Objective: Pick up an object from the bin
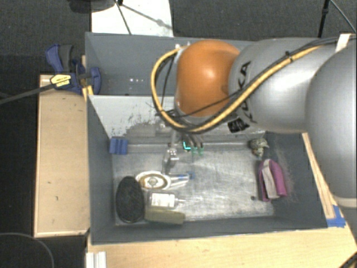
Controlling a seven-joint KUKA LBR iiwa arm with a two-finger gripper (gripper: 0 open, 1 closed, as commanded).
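My gripper (170, 158) hangs under the orange wrist cover, over the middle of the bin floor toward the back. Just below it lies a round white and gold thing (153, 180) with a silver handle ending in a blue tip. In front of that sits a clear bottle with a white label (164, 207), and in front of the bottle a plain olive block. A black oval pad (129, 199) lies to the left of them. Nothing shows held in the gripper.
A small blue block (118, 146) rests by the left wall. A purple and pink thing (271, 178) lies at the right side, with a small metal piece (257, 146) behind it. The arm covers the bin's back right.
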